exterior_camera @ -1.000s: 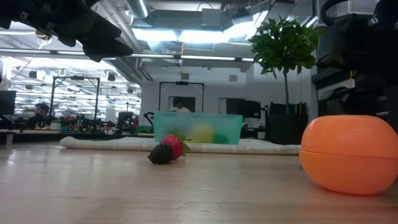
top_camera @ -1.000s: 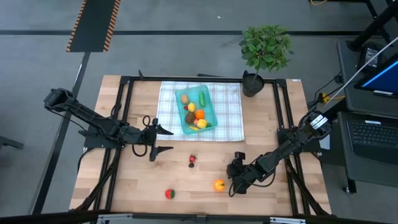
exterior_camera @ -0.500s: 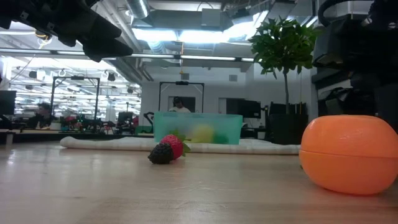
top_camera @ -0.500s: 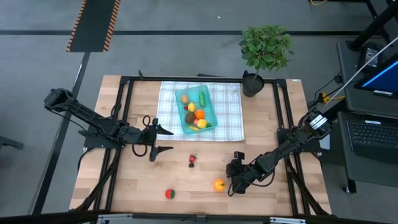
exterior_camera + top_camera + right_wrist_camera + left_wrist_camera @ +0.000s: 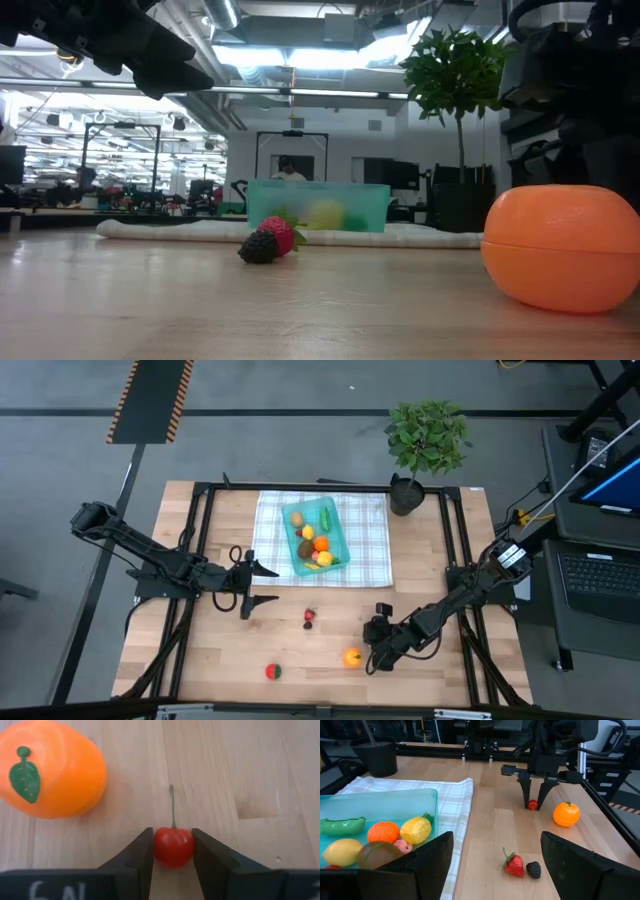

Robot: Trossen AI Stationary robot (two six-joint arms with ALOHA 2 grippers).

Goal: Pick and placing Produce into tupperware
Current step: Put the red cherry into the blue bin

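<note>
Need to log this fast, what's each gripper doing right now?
Left gripper: open, empty.
Right gripper: shut on the cherry, on the table beside the orange.

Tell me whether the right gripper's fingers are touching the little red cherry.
Touching. In the right wrist view both fingers of the right gripper press against the sides of the cherry, no gap on either side, beside the orange.

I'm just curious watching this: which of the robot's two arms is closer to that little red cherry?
The right. Its end effector has a finger on each side of the cherry, touching it beside the orange. The left end effector hangs open across the table, near the checked cloth.
</note>
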